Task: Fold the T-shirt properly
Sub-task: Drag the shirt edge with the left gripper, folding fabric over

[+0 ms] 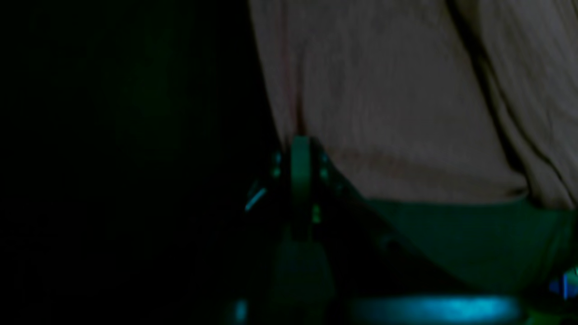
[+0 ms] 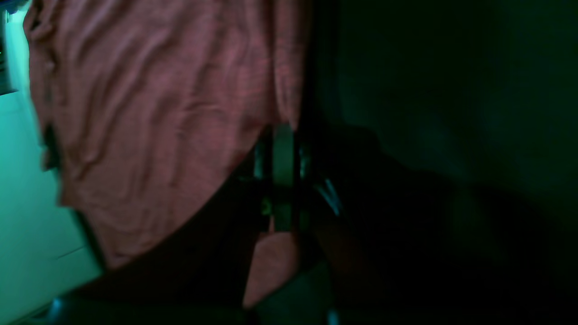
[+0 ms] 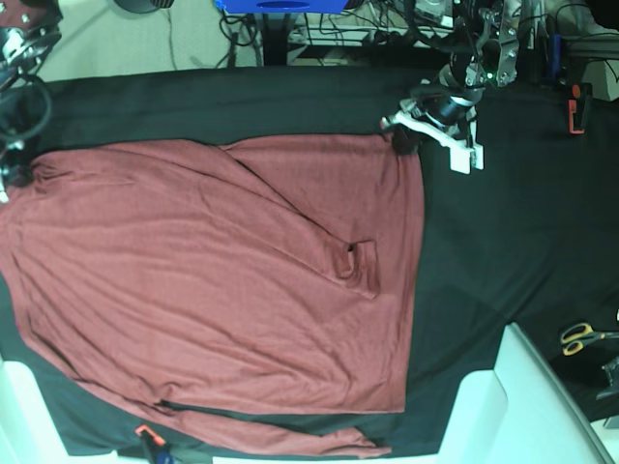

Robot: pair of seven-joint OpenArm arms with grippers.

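A: Shirt position?

B: T-shirt point(image 3: 203, 280) lies spread over the black cloth point(image 3: 503, 242) on the tabletop, covering most of the cloth's left and middle in the base view. One sleeve is folded across the body, its cuff near the shirt's right edge. A second sleeve runs along the shirt's bottom hem. Fabric is wrinkled, not flat.

A: Left claw?

B: Left claw point(image 3: 404, 138) sits at the shirt's top right corner in the base view, touching the fabric there. In its own wrist view the left claw point(image 1: 300, 149) has its jaws together at the shirt's point(image 1: 388, 113) edge, with a fold of fabric running down into them. Reads as pinched shut on the shirt edge.

A: Right claw?

B: Right claw point(image 3: 17, 177) is at the shirt's far left corner in the base view, at the frame edge, partly hidden. From the wrist view, the right claw point(image 2: 284, 135) is closed, and the shirt point(image 2: 158, 122) hangs off to the left of it with a strip of its edge going in between the jaws. More fabric shows below the jaws. Held shut on the shirt.

A: Anything else near the shirt?

B: Scissors point(image 3: 583, 336) with yellow handles, well to the right of the shirt, on the black cloth. A red clamp point(image 3: 577, 108) on the cloth's far right edge, above them. A small orange-handled clamp point(image 3: 145, 435) at the cloth's front edge, just below the shirt's bottom sleeve.
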